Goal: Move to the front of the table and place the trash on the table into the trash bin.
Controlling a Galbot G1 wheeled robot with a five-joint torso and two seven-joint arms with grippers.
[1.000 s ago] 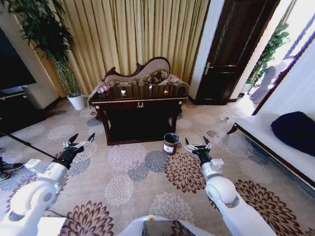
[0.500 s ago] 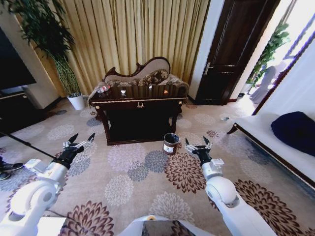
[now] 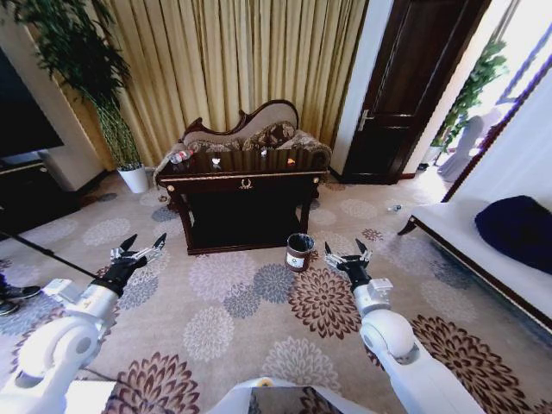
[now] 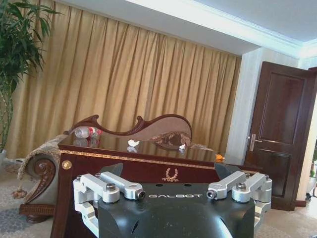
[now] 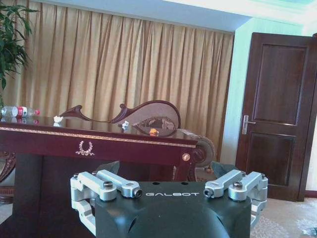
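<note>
The dark glossy table [image 3: 246, 179] with gold trim stands ahead across the carpet. On its top lie the trash: a clear bottle with a red label [image 3: 180, 157] at the left end, white scraps [image 3: 216, 160] and a tiny orange piece [image 3: 291, 160]. The small dark trash bin [image 3: 299, 251] stands on the floor by the table's right front leg. My left gripper [image 3: 138, 247] and right gripper [image 3: 347, 253] are both open and empty, held low, well short of the table. The wrist views show the bottle [image 4: 88, 132] [image 5: 17, 111] and orange piece [image 4: 219, 157] [image 5: 154, 132].
A carved-back sofa [image 3: 250, 129] sits behind the table against gold curtains. A white plant pot [image 3: 134, 178] stands to the left, a dark door [image 3: 414, 86] to the right. A bench with a blue cushion [image 3: 517, 226] lines the right side. Open carpet lies between me and the table.
</note>
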